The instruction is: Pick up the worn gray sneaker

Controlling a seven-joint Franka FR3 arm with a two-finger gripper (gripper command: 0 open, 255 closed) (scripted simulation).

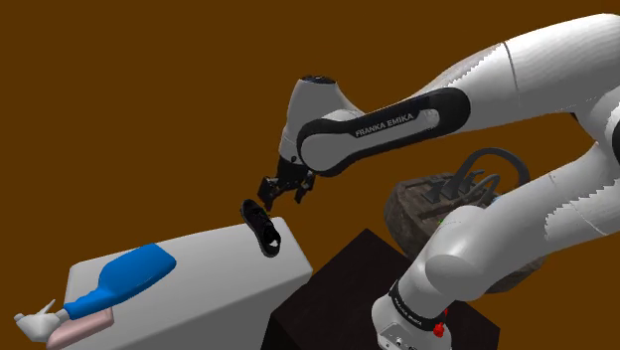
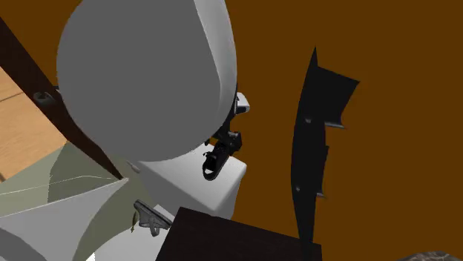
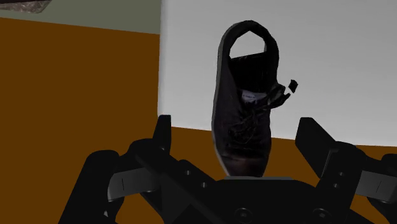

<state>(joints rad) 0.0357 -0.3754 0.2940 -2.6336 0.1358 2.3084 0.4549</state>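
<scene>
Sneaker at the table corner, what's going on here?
The white Franka arm has brought its black pincer right over the dark, near-black lace-up sneaker, which lies at the corner of the plain white block-shaped table. In the wrist view the fingers stand apart on either side of the shoe without touching it, so it is not gripped yet.
</scene>
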